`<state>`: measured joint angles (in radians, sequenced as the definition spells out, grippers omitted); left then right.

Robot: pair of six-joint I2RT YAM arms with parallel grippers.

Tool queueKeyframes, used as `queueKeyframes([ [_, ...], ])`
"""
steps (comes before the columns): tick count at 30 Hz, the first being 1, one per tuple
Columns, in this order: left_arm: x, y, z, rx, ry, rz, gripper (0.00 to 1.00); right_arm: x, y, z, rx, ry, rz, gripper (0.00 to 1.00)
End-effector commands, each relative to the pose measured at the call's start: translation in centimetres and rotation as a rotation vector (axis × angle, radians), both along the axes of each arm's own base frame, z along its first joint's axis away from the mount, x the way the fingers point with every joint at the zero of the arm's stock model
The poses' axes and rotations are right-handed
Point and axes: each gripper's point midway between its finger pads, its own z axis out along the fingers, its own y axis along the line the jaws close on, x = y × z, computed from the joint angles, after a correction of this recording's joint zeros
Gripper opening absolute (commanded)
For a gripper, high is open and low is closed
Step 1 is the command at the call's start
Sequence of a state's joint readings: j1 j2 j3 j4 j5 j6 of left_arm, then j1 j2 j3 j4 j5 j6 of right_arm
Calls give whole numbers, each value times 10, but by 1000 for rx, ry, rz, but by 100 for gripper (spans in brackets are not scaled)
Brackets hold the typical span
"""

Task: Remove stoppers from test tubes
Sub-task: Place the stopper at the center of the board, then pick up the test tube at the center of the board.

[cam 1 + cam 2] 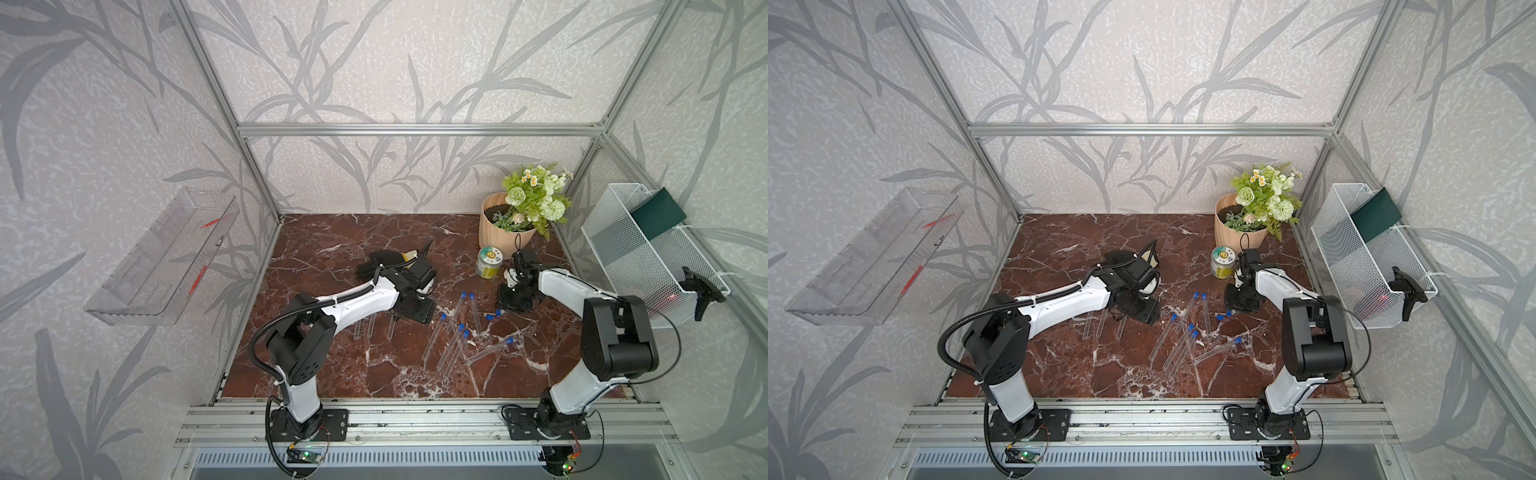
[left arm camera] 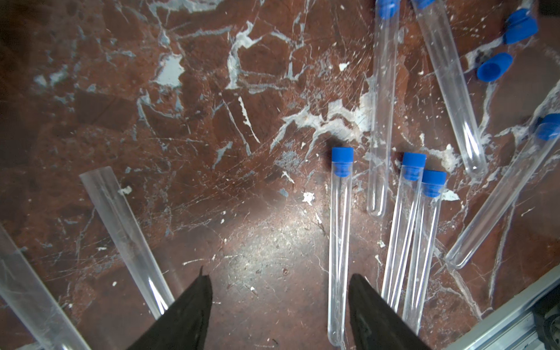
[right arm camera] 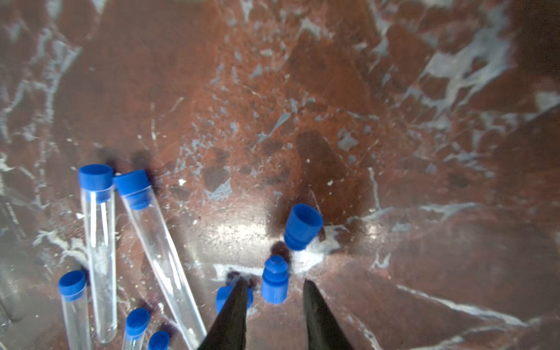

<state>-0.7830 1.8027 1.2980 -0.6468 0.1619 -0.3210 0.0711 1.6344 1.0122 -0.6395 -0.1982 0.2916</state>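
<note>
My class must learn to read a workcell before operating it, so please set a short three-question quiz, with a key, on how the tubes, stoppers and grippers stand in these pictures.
1. Count: in a top view, how many test tubes have blue stoppers in their mouths?
2. True or false: the left gripper is gripping a tube.
3. Choose one: where do the loose stoppers lie?
A. between the left gripper's jaws
B. on the table by the right gripper
C. inside the open tubes

Key
1. Six.
2. False: its jaws stand apart with nothing between them.
3. B.
</note>
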Motion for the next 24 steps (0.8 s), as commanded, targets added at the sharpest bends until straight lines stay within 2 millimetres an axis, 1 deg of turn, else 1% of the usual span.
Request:
queueKeyframes([
  [1,-8,-3,-7,56,29,-42,69,-12,4,18,10,-14,21,36],
  [7,-16,-22,-18,78,58,-84,66,-16,18,37,69,-91,50,42],
  [12,-23,-28,-32,109,89,-94,64,-22,28,44,100,-147,78,56],
  [15,-25,-31,-37,115,98,-98,63,-25,31,45,117,-159,84,66],
  [18,-27,-33,-40,130,100,-102,61,-28,32,45,122,-161,86,73],
  [20,-27,-34,-43,143,101,-105,61,-29,32,46,123,-166,88,76],
  [24,-29,-32,-50,180,101,-110,59,-29,33,49,133,-177,88,78],
])
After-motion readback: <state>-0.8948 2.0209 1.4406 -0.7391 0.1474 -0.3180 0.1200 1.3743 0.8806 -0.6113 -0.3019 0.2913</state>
